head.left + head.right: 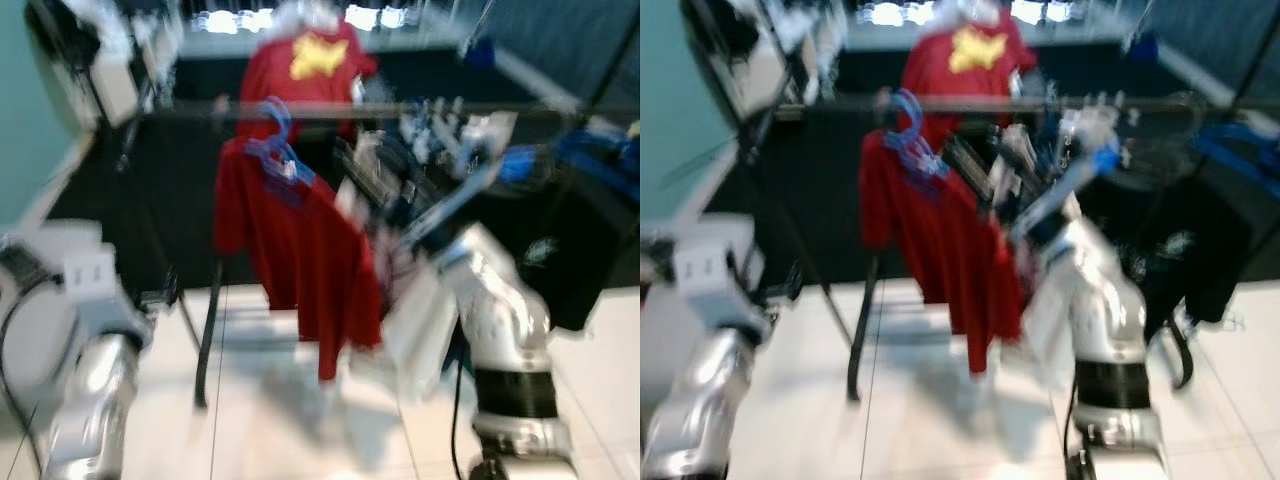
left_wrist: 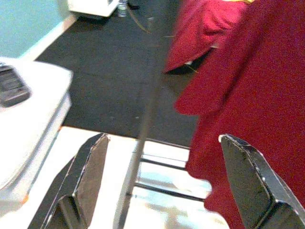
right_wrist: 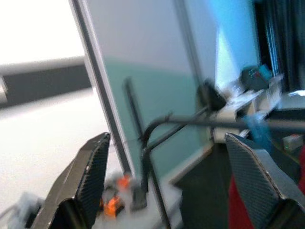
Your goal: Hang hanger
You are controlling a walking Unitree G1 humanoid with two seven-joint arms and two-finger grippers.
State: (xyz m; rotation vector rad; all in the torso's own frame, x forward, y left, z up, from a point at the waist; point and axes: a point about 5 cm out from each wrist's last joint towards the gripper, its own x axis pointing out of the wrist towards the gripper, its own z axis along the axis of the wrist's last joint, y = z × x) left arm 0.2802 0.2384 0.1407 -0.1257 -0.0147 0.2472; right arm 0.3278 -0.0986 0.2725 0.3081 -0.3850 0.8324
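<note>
A red shirt (image 1: 300,250) hangs on a blue hanger (image 1: 280,150), whose hook sits over the black rail (image 1: 200,112) of a clothes rack. My right arm (image 1: 495,310) reaches up toward the rail, just right of the shirt, its hand blurred. In the right wrist view my right gripper (image 3: 167,138) is open with nothing between its fingers, and the rail (image 3: 214,121) lies beyond them. My left arm (image 1: 90,380) stays low at the left. The left gripper (image 2: 164,138) is open and holds nothing, with the red shirt (image 2: 248,95) past it.
Another red shirt (image 1: 310,60) with a yellow print hangs behind the rack. Dark clothes (image 1: 570,250) and blue hangers (image 1: 590,160) crowd the rail's right end. A rack leg (image 1: 205,340) stands on the white tiled floor. A white unit (image 2: 24,109) stands by the teal wall.
</note>
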